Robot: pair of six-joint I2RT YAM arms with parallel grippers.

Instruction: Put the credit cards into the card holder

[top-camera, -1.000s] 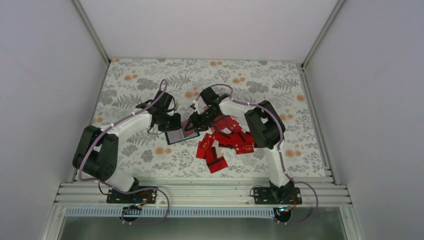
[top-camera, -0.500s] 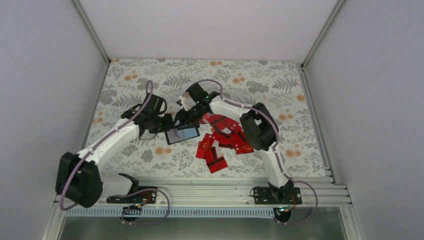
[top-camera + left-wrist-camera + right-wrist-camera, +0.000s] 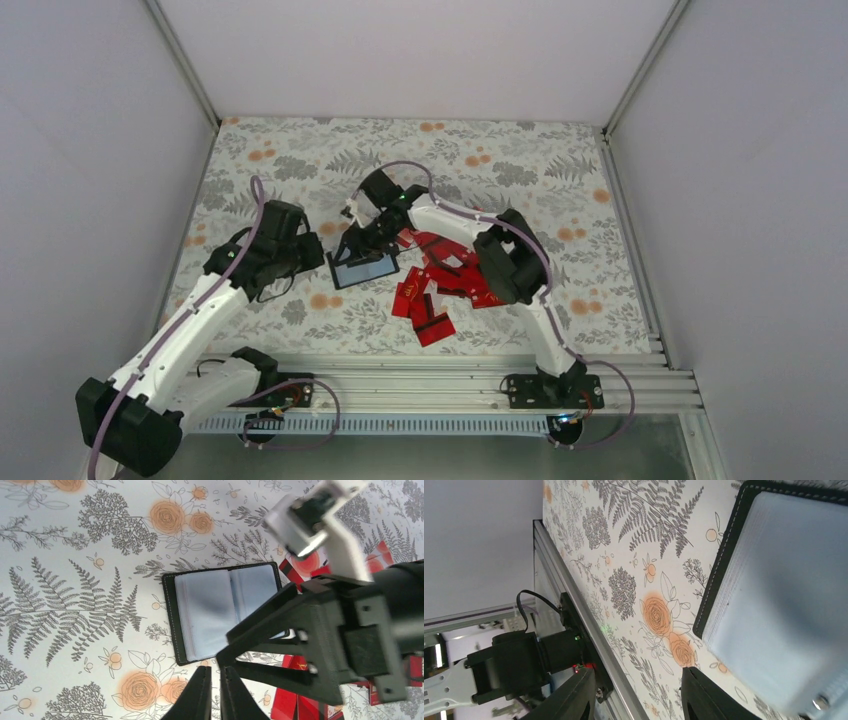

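Two arms share the worktop (image 3: pixel 560 160). The card holder (image 3: pixel 362 268) lies opened flat near mid-worktop, grey-blue pockets up, well off the side walls (image 3: pixel 100 150) and the near rail (image 3: pixel 400 385). Bare floral surface shows on its left and near sides. The credit cards (image 3: pixel 450 280) are heaped just right of it, and whether any touch its right edge can't be told. From the right, the right arm (image 3: pixel 500 250) arcs over the pile, elbow high and wrist pitched down. At its end the right hand (image 3: pixel 638 677) sits low over the holder's right half, fingers partly open with nothing between them; contact with the holder can't be told. Off to the left, the left arm (image 3: pixel 190 320) is bent with its elbow raised high, forearm angled down toward the centre. Its left hand (image 3: pixel 214 672) points at the holder but stays apart from it, with a strip of worktop between. Those fingers are nearly together, only a slim gap, holding nothing.
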